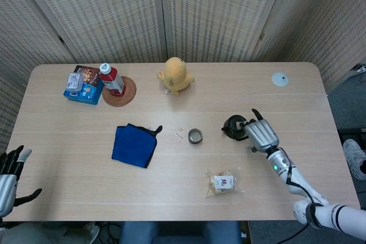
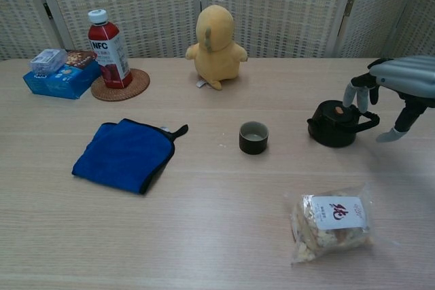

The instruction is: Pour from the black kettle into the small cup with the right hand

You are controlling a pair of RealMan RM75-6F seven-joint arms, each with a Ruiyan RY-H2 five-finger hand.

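The black kettle (image 1: 233, 127) (image 2: 335, 123) stands upright on the table, its handle pointing right. The small dark cup (image 1: 195, 136) (image 2: 253, 137) sits to its left, a short gap between them. My right hand (image 1: 261, 135) (image 2: 392, 86) hovers over the kettle's handle side with fingers spread and curved down, thumb apart, holding nothing. Its fingertips (image 2: 351, 93) hang just above the kettle's top right. My left hand (image 1: 8, 176) rests off the table's near left corner, fingers apart and empty.
A snack bag (image 1: 223, 182) (image 2: 331, 220) lies in front of the kettle. A blue cloth (image 1: 134, 144) lies left of the cup. A yellow plush (image 1: 175, 75), a red bottle (image 1: 112, 79) on a coaster and a blue box (image 1: 82, 86) stand at the back.
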